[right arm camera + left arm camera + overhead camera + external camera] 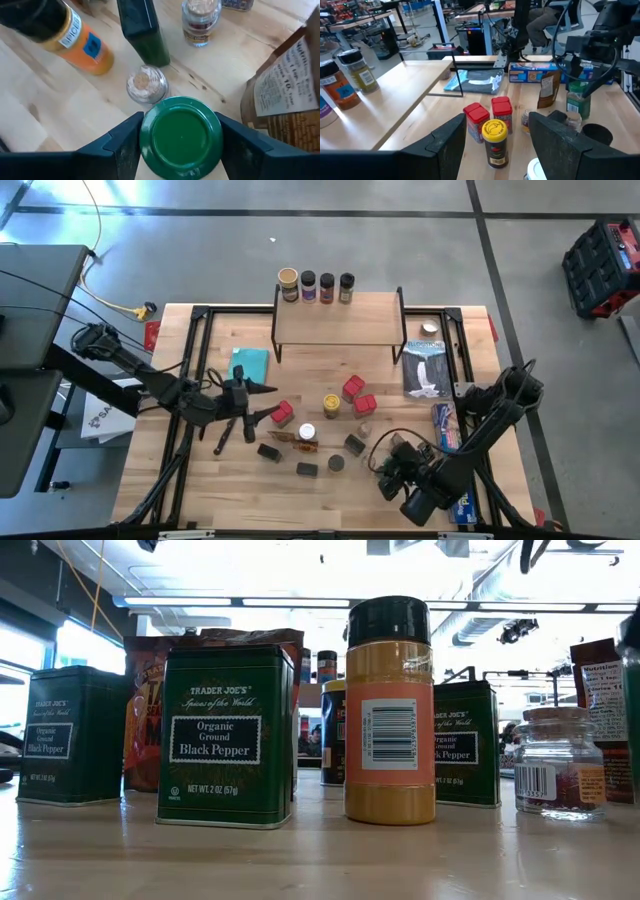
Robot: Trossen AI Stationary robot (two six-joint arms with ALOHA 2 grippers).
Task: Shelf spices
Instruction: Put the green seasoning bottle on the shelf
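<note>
The large wooden table (200,480) carries everything, and the shelf (337,320) serves as the landmark, standing at the far middle of the tabletop. Along the back edge of the shelf top four spice jars (317,285) stand in a row, a tan-lidded one at the left end and three dark-lidded ones beside it. Right of the shelf lies a dark flat packet (425,368); left of the shelf and nearer lies a teal cloth (250,364).

In front of the shelf, toward the near edge, the remaining spices are scattered: red boxes (353,388), a yellow-lidded jar (331,402), a white-lidded jar (307,433), dark tins (269,451) and an orange packet (285,436).

The left gripper (262,400) hovers in front of the shelf's left end, fingers spread apart and holding nothing; its wrist view shows the yellow-lidded jar (495,142) ahead between the fingers (440,145).

The right gripper (392,465) is well in front of the shelf's right end. Its wrist view shows a green-lidded jar (181,136) sitting between the two fingers (117,147), which flank the lid closely; whether they actually clamp it cannot be told. A small cork-topped glass jar (146,84) stands just beyond it.
</note>
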